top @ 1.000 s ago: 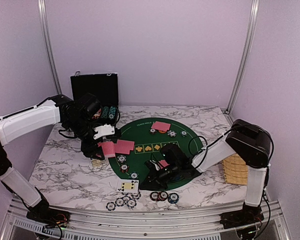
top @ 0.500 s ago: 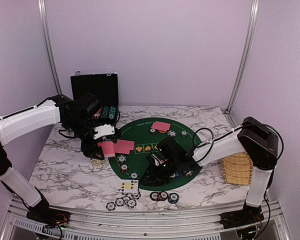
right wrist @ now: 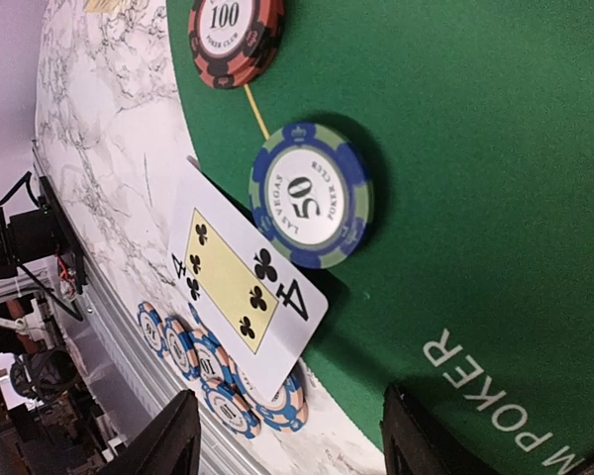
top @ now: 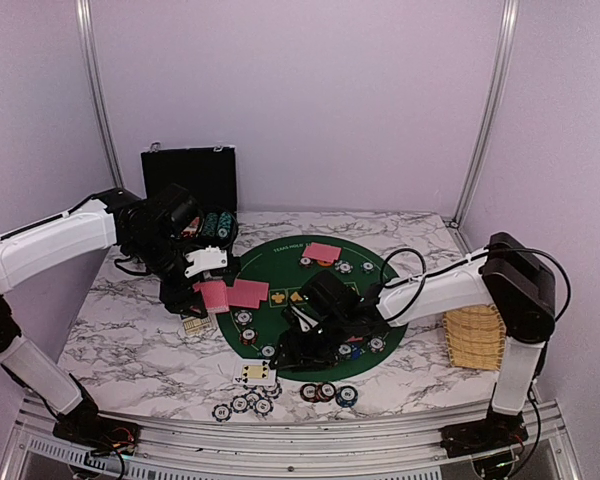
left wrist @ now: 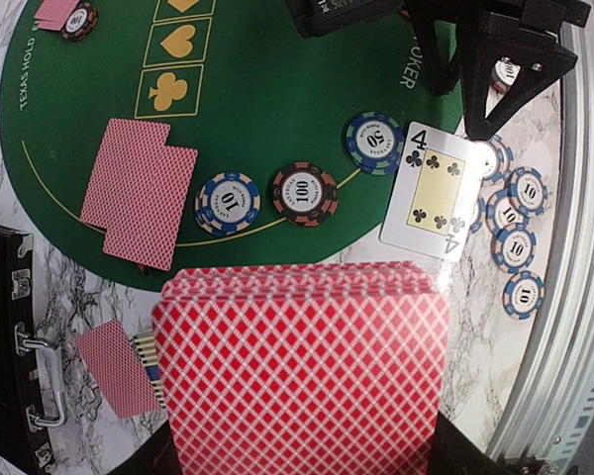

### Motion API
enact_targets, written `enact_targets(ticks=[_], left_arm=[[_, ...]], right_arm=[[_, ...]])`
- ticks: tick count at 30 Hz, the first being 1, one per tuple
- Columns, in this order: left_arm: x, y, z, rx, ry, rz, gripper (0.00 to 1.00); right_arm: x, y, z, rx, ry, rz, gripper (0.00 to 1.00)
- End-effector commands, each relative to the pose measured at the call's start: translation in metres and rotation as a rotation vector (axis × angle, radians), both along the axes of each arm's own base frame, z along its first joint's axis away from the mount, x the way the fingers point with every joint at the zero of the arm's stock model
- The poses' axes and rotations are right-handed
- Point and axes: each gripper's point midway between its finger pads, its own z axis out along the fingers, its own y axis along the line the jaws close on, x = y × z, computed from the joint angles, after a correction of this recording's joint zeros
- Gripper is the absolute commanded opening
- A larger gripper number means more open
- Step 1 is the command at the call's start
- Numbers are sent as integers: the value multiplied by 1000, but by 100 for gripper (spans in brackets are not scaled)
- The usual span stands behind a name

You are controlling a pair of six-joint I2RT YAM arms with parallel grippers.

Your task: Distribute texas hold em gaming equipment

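Observation:
My left gripper [top: 204, 288] is shut on a deck of red-backed playing cards [left wrist: 302, 366], held above the left edge of the green mat [top: 310, 270]. A face-up four of clubs [right wrist: 240, 292] lies at the mat's near edge, partly over a row of blue 10 chips [right wrist: 208, 371]. Beside the card sit a blue-green 50 chip [right wrist: 310, 195] and a red-black 100 chip [right wrist: 233, 35]. My right gripper [right wrist: 297, 445] hovers low just behind this card, open, with nothing between its fingers. Two red-backed cards [left wrist: 139, 193] lie on the mat's left side.
A black hinged case [top: 190, 175] stands open at the back left. A woven yellow tray [top: 475, 335] sits at the right edge. More dark chips [top: 328, 392] lie near the front rail, and another card pair [top: 322, 251] with chips at the mat's far side.
My right gripper has opened and turned almost in place. The left arm and its deck have barely moved.

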Motion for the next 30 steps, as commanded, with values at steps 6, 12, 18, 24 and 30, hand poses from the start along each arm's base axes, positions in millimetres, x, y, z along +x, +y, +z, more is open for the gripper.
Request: enact_targets(ticks=[6, 12, 18, 24, 30], left_arm=[[-7, 6, 5, 4, 3, -7, 0], [-6, 6, 6, 2, 3, -10, 0], [-6, 5, 7, 0, 1, -10, 0], [-6, 7, 8, 1, -3, -9, 0], [-6, 8, 9, 7, -10, -12, 0]], right_arm=[[-10, 10, -15, 96, 139, 22, 59], [-8, 19, -16, 146, 160, 16, 55], [-8, 17, -23, 154, 183, -16, 49], [-8, 10, -36, 159, 231, -87, 41], [-4, 8, -38, 171, 240, -136, 29]])
